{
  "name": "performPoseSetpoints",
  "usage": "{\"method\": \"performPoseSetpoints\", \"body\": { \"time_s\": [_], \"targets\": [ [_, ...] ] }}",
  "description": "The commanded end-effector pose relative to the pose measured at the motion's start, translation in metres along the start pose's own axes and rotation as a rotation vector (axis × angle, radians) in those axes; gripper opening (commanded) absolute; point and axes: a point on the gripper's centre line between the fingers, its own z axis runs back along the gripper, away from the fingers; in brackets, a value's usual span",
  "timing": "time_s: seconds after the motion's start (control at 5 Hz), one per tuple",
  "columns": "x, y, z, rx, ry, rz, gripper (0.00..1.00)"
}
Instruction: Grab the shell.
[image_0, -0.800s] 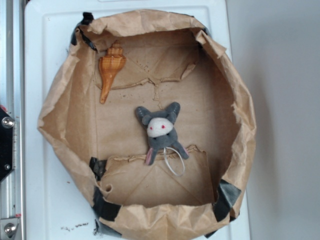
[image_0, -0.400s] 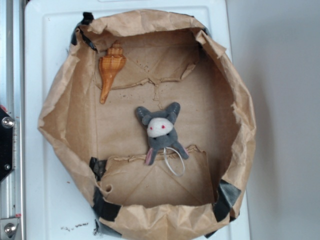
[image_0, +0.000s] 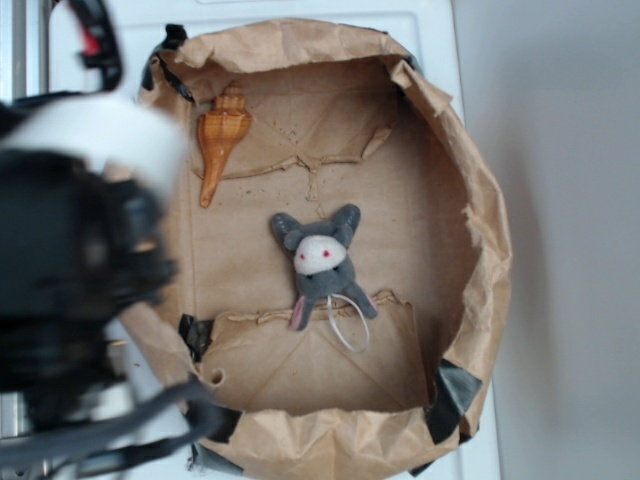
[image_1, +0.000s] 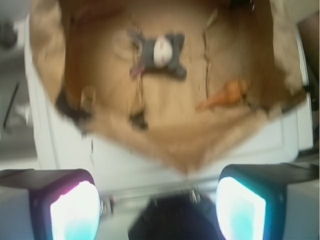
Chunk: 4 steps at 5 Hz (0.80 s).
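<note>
Orange-tan, glossy conch shell (image_0: 220, 138) lies untouched on the floor of the crumpled brown paper bag (image_0: 480, 230), near the counter's (image_0: 110, 420) far-left corner, whorled head against the bag wall, thin pointed tail aimed toward the near edge. In the wrist view we see it blurred (image_1: 223, 95), well ahead of the fingers (image_1: 75, 212), which stand released and wide apart with nothing between them. We judge this as the approach step: the arm (image_0: 75, 260) hovers over the counter's left edge, outside the bag. Next move calls for crossing the bag rim, then descending over the ridged head, the wider part; the slick tapering tail looks likely to slip. Grey plush animal (image_0: 322, 262) with white face sits mid-bag, soft, well apart from the shell. Black tape patches (image_0: 455, 392) hold the bag's rim.
</note>
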Motion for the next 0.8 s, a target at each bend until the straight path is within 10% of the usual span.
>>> {"method": "performPoseSetpoints", "body": {
  "time_s": [0.0,0.6],
  "targets": [
    [-0.006,0.04,-0.003,0.044,-0.165,0.368,1.0],
    [0.008,0.06,-0.043,0.178,-0.089,0.496,1.0]
  ]
}}
